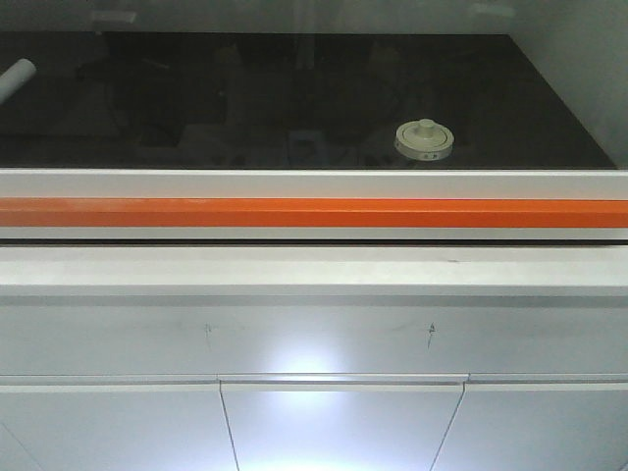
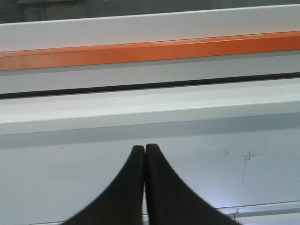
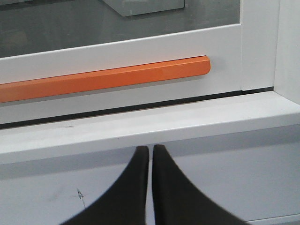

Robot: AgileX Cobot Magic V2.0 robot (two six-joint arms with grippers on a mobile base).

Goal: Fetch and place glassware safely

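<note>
Got the little cream dial (image 1: 424, 140) with its knob on top sitting upright on the dark worktop (image 1: 196, 98) behind the orange bar (image 1: 314, 212), right of the bar's middle. White tube (image 1: 17, 77) way off behind the bar's left end. Left gripper (image 2: 144, 149) below the bar, fingers pressed together, gripping nothing. Right gripper (image 3: 151, 149) below the bar's right end, fingers nearly touching, just a sliver between, also empty.

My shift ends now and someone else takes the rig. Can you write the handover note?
Left gripper: shut, empty, facing the white cabinet front.
Right gripper: the same.
Cream dial: untouched, standing on the dark surface behind the glass panel with the orange handle.
Done: nothing yet.
Left: probably get past the panel, grasp the glassware, place it safely.
</note>
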